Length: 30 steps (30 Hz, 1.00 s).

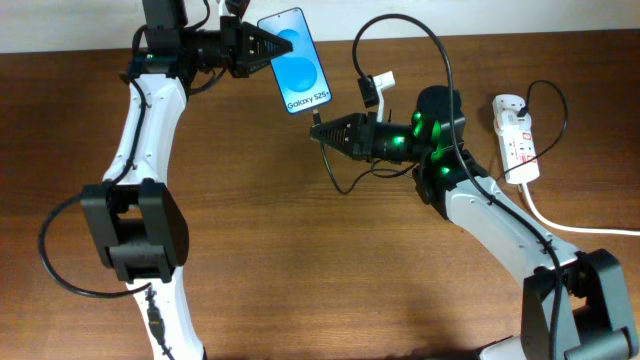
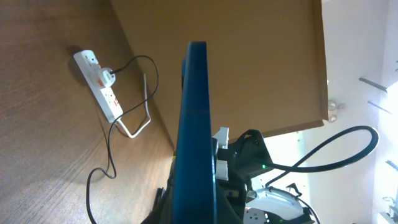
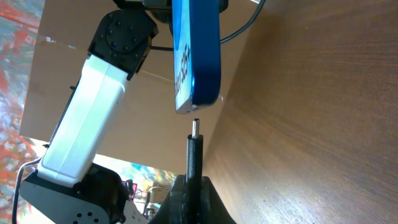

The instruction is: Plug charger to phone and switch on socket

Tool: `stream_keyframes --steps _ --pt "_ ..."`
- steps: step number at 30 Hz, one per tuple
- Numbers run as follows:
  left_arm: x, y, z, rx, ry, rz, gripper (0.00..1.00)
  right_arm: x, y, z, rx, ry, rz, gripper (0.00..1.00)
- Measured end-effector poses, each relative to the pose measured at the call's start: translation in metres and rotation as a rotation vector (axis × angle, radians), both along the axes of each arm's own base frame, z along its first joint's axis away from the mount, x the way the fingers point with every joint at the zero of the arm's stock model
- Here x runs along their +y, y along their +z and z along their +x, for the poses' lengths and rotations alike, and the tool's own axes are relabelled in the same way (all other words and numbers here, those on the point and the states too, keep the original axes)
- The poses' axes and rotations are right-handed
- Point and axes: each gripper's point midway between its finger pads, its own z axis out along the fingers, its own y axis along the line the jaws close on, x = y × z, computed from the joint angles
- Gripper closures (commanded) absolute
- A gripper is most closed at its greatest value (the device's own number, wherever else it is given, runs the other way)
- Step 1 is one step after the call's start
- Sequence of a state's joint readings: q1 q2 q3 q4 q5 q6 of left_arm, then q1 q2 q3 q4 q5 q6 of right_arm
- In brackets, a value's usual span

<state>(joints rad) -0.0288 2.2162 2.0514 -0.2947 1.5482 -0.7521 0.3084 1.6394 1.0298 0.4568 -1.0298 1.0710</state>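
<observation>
Phone screen reads "Galaxy S25+".

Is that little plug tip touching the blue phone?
Apart. The right wrist view shows a thin gap between the tip of the charger plug and the bottom edge of the phone.

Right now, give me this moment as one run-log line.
left gripper: shut on phone | right gripper: shut on charger, tip just short of phone port, not in | socket: no gripper at it
</observation>
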Motion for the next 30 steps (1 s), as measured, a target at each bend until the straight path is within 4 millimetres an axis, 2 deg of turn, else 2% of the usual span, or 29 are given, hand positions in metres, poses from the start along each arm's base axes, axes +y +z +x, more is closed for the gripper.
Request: stream_keyframes --steps 30 --pt "-0.0027 0.0011 -0.0004 -0.016 -0.005 -0.001 1.0 0.0012 0.0009 -0.0054 0.008 0.031 0.006 0.96"
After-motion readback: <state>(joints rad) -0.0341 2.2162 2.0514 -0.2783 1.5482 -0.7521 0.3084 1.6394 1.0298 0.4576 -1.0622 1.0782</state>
